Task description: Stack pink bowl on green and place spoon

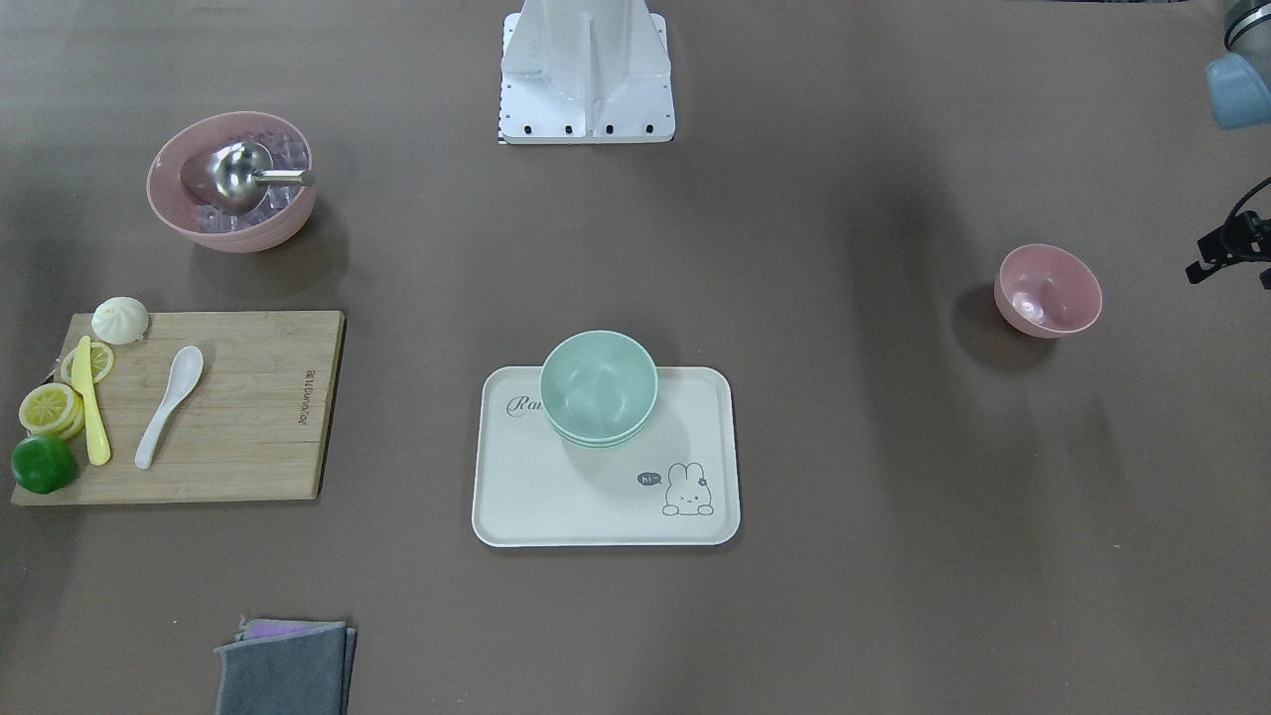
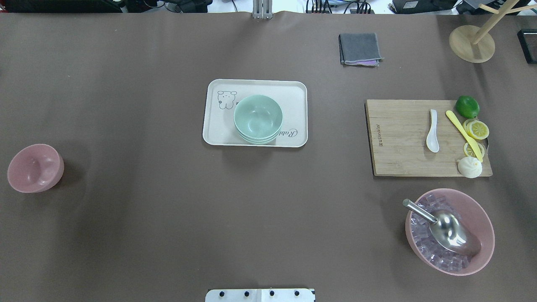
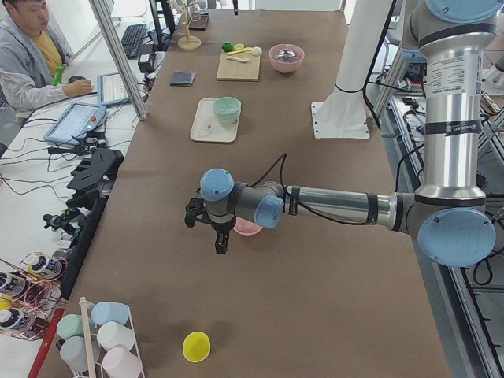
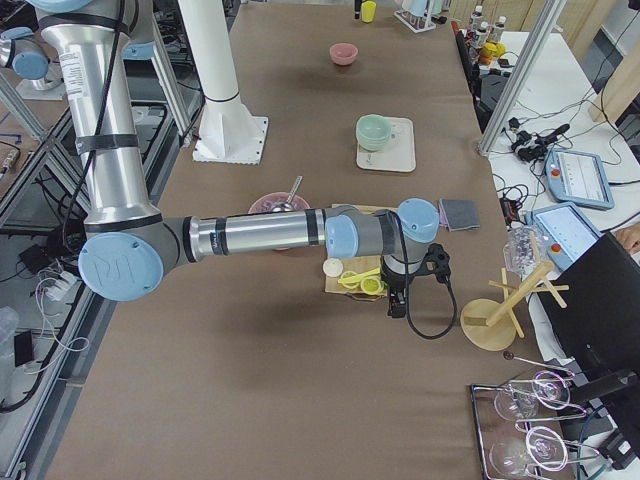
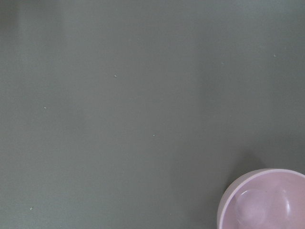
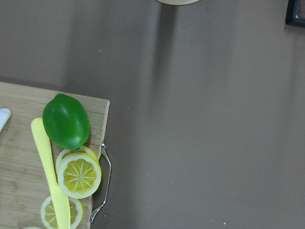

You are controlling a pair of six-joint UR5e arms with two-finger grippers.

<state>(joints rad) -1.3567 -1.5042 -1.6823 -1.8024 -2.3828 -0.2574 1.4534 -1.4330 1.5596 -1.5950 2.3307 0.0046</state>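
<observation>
Both sets of fingers stand wide open. The left gripper [image 3: 220,241] shows clearly only in the side view, hanging near the pink bowl [image 2: 35,167]. The right gripper [image 4: 396,303] also shows only from the side, by the lime [image 6: 66,121] end of the bamboo cutting board [image 2: 398,159].

The pink bowl is smooth and round, upright on the brown table [image 2: 168,218] at my left end. The pale green bowl [image 2: 257,116] tops a nested stack on a cream, round-cornered tray [image 2: 218,134]. The white soup spoon [image 2: 432,131] lies flat on the board beside a yellow knife [image 2: 463,134].
</observation>
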